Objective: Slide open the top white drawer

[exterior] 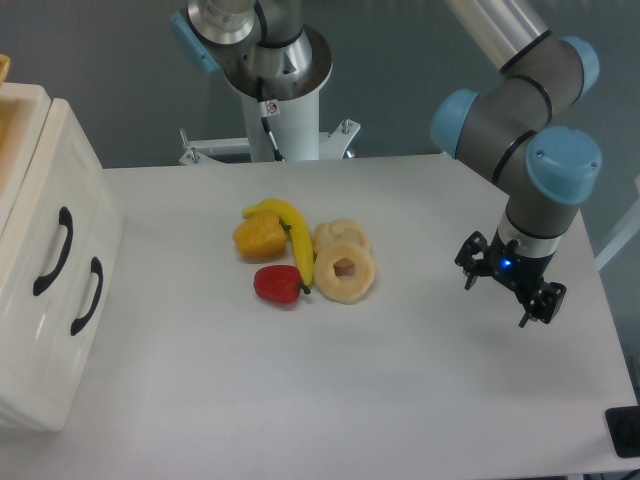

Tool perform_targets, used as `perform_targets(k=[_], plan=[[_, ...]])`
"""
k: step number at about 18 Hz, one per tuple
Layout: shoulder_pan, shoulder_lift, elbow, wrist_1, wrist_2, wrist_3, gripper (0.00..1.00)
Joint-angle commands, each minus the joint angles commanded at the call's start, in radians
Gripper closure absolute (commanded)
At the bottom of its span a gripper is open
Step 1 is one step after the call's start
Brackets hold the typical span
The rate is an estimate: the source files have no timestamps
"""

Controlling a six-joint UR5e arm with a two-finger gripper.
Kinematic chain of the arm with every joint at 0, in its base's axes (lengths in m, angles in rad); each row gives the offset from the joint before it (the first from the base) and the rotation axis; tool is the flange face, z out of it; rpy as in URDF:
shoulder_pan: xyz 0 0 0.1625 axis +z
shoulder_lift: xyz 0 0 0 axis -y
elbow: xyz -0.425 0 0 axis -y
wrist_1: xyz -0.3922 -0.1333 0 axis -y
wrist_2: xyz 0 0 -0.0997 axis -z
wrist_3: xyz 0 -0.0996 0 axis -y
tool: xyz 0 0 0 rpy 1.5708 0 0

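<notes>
Camera view, fixed, read from left to right. At the far left stands the cream-white cabinet point(40, 330); its top white drawer point(45, 215), uppermost of two, carries a curved black handle point(53, 251) and appears pushed fully home, so its interior is hidden and I cannot say what it holds. The lower drawer point(85, 330), just beside it with its own black handle point(87, 296), is likewise closed. At mid-table lies a cluster of toy food: a yellow banana point(290, 235), an orange-yellow piece point(259, 239), a red strawberry-like piece point(278, 284) and pale pineapple rings point(345, 272), all touching or nearly so. At the right my gripper point(508, 291) hangs above the table point(420, 400), well apart from the cabinet, fingers spread and holding nothing. I judge the opening not yet begun: my next move calls for crossing over the food, closing on the upper handle, and pulling outward.
</notes>
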Motion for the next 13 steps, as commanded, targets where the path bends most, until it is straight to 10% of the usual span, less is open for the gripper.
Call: perform_targets(k=[13], plan=[[-0.009,0.092,-0.116,0.005,-0.002,-0.009,0.00]])
